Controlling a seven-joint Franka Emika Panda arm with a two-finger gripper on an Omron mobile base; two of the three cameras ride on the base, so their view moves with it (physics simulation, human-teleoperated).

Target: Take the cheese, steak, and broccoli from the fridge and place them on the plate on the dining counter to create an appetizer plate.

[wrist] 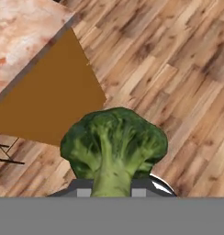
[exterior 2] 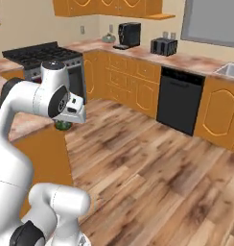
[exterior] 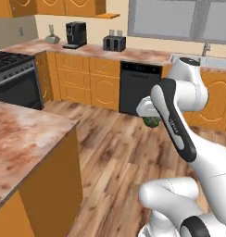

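Hand view: dark-green lumpy broccoli floret [wrist: 114, 142] w/ pale stem clamped in two-finger gripper [wrist: 112, 193], held above wood plank floor [wrist: 178, 69]. Corner of reddish-pink marbled dining counter [wrist: 22, 27] on orange base sits upper left, apart from floret. Left base view: broccoli [exterior: 153, 121] beneath wrist.

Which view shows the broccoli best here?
The hand view: the broccoli sits large and close, stem toward the gripper, floret lumps clear. Both base views show just a green scrap under the hand.
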